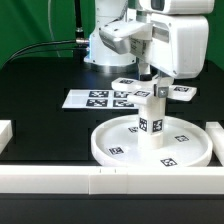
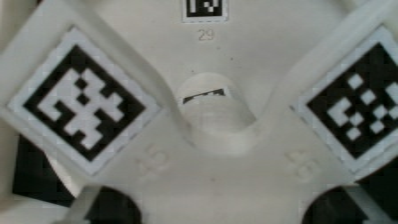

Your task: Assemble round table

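The large rimmed round disc point(image 1: 110, 150) lies flat on the black table. The short cylinder leg point(image 1: 152, 122) stands upright at its middle, tags on its side. The cross-shaped foot point(image 1: 133, 89) sits flat on top of the leg, its tagged arms sticking out to both sides. My gripper point(image 1: 158, 88) comes down from above and is closing on the foot's middle. In the wrist view the foot point(image 2: 214, 110) fills the picture, with two tagged arms and an open gap between them. My gripper point(image 2: 228, 206) has its dark fingertips point(image 2: 111, 206) on either side of the white body.
The marker board point(image 1: 95, 98) lies flat behind the disc. Long white border rails run along the front point(image 1: 60, 180), the exterior view's left point(image 1: 5, 135) and its right point(image 1: 214, 132). The robot base point(image 1: 105, 45) stands at the back.
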Robot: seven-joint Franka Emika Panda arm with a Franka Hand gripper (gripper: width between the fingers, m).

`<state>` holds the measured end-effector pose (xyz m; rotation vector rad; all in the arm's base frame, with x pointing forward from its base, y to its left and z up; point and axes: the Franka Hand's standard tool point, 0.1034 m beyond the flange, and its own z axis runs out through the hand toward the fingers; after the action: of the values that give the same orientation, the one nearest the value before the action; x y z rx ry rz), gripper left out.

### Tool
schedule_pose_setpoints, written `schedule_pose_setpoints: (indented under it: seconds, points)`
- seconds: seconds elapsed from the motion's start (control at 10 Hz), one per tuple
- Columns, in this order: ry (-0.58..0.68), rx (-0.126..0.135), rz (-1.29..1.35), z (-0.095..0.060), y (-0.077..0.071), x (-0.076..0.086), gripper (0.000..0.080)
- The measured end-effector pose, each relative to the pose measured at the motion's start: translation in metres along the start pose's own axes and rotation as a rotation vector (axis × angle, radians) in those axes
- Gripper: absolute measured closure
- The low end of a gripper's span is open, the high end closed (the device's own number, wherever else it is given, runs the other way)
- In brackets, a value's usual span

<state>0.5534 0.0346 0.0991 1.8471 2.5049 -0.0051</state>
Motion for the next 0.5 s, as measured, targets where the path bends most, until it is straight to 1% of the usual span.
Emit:
schedule_pose_setpoints:
  seconds: [0.3, 0.5]
  points:
    - [0.001, 0.000, 0.071, 0.0000, 0.0000, 0.0000, 0.0361]
    - [0.001, 0.001, 0.329, 0.0002, -0.0003, -0.0012, 0.0361]
